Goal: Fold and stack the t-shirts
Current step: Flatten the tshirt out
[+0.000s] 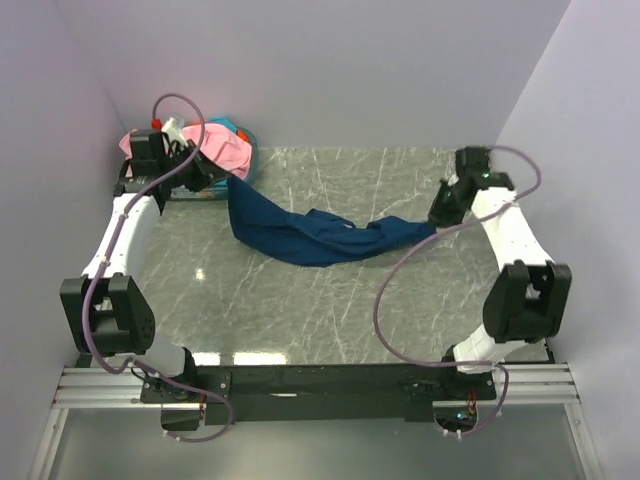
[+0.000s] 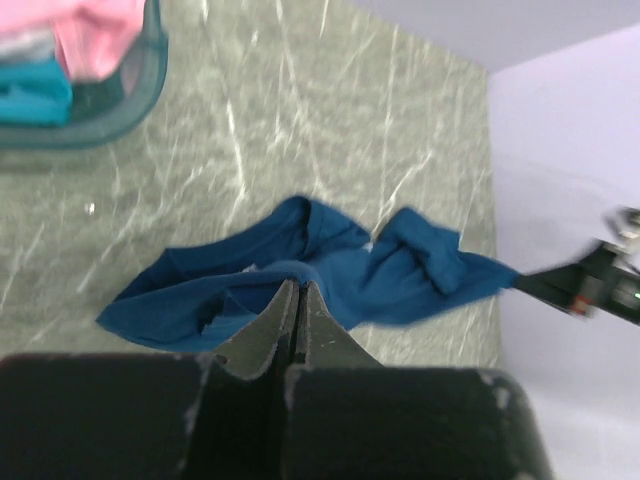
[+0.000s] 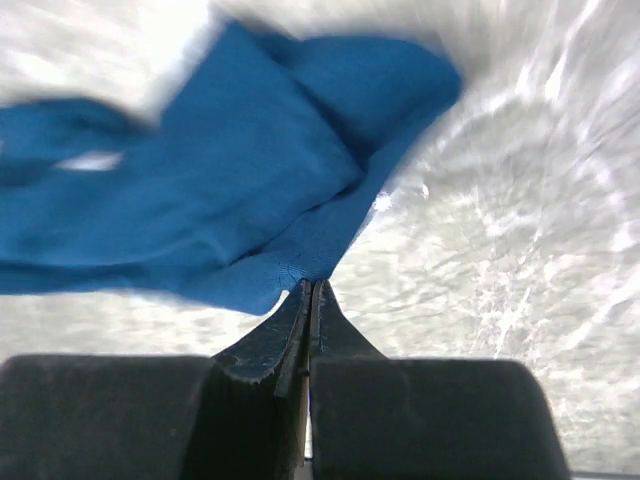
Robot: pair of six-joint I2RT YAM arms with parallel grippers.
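Observation:
A dark navy t-shirt [image 1: 310, 235] hangs stretched and crumpled across the marble table, sagging in the middle. My left gripper [image 1: 222, 178] is shut on its left end near the basket; in the left wrist view the jaws [image 2: 297, 285] pinch the cloth [image 2: 330, 265]. My right gripper [image 1: 436, 222] is shut on its right end; in the right wrist view the jaws [image 3: 312, 283] pinch a corner of the shirt [image 3: 200, 170]. A light pink t-shirt [image 1: 228, 148] lies in the teal basket [image 1: 246, 140] at the back left.
The teal basket [image 2: 120, 110] holds pink cloth [image 2: 95, 35] and something teal. Lavender walls close the table on the left, back and right. The right arm [image 2: 590, 285] shows at the far edge of the left wrist view.

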